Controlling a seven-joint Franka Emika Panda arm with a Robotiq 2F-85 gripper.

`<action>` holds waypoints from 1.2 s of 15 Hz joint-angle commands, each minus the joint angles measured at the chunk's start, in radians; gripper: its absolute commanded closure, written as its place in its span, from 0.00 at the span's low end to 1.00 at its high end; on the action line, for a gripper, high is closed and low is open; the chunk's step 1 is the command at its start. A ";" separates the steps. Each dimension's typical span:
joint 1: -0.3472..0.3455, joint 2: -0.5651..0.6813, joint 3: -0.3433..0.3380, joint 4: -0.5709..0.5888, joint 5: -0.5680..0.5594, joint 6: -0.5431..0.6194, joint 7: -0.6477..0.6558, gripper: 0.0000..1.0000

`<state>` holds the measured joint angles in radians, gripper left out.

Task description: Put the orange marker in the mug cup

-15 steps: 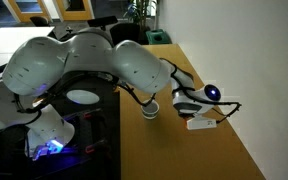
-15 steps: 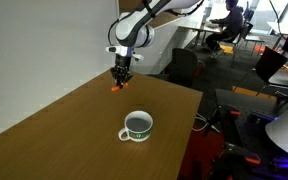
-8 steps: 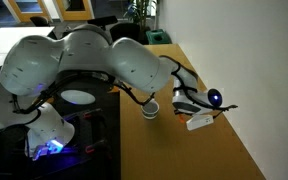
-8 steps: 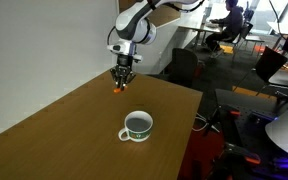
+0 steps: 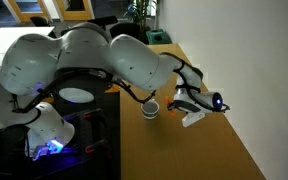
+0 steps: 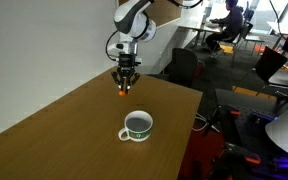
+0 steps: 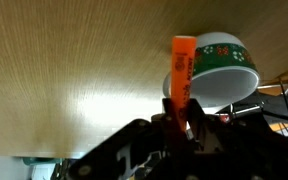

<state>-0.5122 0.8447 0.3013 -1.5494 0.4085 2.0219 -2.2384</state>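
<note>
My gripper point(image 6: 123, 84) is shut on the orange marker point(image 6: 121, 92) and holds it upright in the air above the brown table point(image 6: 64, 130). The white mug cup point(image 6: 137, 126), dark inside, stands on the table below and nearer the table's edge. In the wrist view the orange marker point(image 7: 179, 68) sticks out from between my fingers, my gripper point(image 7: 178, 112) grips its lower part, and the mug cup point(image 7: 220, 72), with a green band round its rim, lies just behind and to the right of the marker's tip. In an exterior view the mug cup point(image 5: 151, 108) shows beside the arm.
A white wall point(image 6: 34, 40) runs along the table's far side. Office chairs point(image 6: 184, 66) and desks stand beyond the table's end. The table's edge point(image 6: 189, 135) drops off next to the mug cup.
My gripper has moved with the marker a little toward the mug cup and higher over the table. The mug cup has not moved.
</note>
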 commanded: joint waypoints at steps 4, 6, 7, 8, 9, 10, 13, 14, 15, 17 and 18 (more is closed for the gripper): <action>0.048 -0.011 -0.061 0.015 0.056 -0.056 -0.023 0.95; 0.030 0.013 -0.044 0.038 0.057 -0.119 -0.143 0.95; 0.024 0.023 -0.039 0.043 0.067 -0.145 -0.207 0.95; 0.024 0.028 -0.040 0.043 0.073 -0.168 -0.260 0.95; 0.023 0.032 -0.043 0.044 0.080 -0.197 -0.316 0.95; 0.022 0.039 -0.046 0.048 0.086 -0.225 -0.370 0.95; -0.134 0.103 0.161 0.101 -0.054 -0.306 -0.380 0.95; -0.159 0.114 0.196 0.104 -0.084 -0.336 -0.384 0.95; -0.209 0.139 0.273 0.111 -0.127 -0.359 -0.373 0.95; -0.286 0.185 0.393 0.119 -0.204 -0.412 -0.367 0.95; -0.297 0.193 0.404 0.116 -0.212 -0.438 -0.367 0.95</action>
<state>-0.7360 0.9706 0.6035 -1.4733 0.2577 1.6684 -2.6050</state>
